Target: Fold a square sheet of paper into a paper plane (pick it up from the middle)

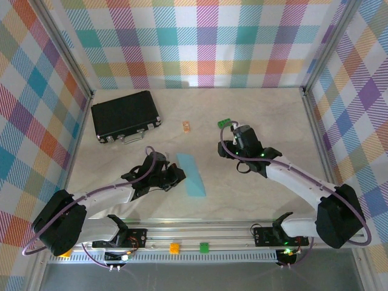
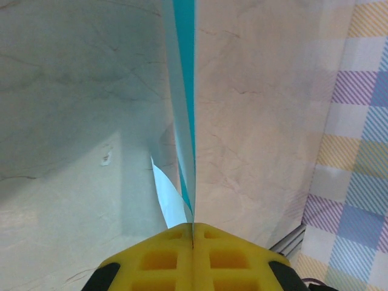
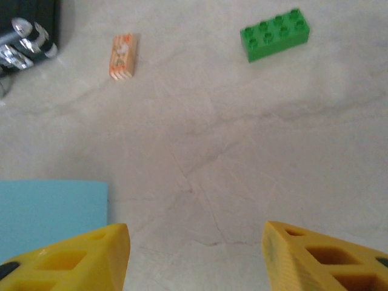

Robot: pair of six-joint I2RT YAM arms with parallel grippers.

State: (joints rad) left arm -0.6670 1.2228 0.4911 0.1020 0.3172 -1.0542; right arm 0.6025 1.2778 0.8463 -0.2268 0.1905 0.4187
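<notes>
The left gripper (image 2: 193, 227) is pinching the folded paper (image 2: 187, 79), its length running straight ahead; the right gripper (image 3: 194, 245) is hovering spread and empty, right of it.

We see a light blue sheet of thin paper (image 1: 192, 174) folded into a long narrow band near the middle of the workspace, slanting from far-left to near-right. From the left wrist, we see the paper (image 2: 185, 91) almost edge-on. Its pale layers are stacked against a darker cyan face, and a loose flap curls out low on the left. The edge nearest the camera is pinched in the closed left gripper (image 2: 193, 225). From the right wrist, we see one flat square corner of the paper (image 3: 51, 209).
</notes>
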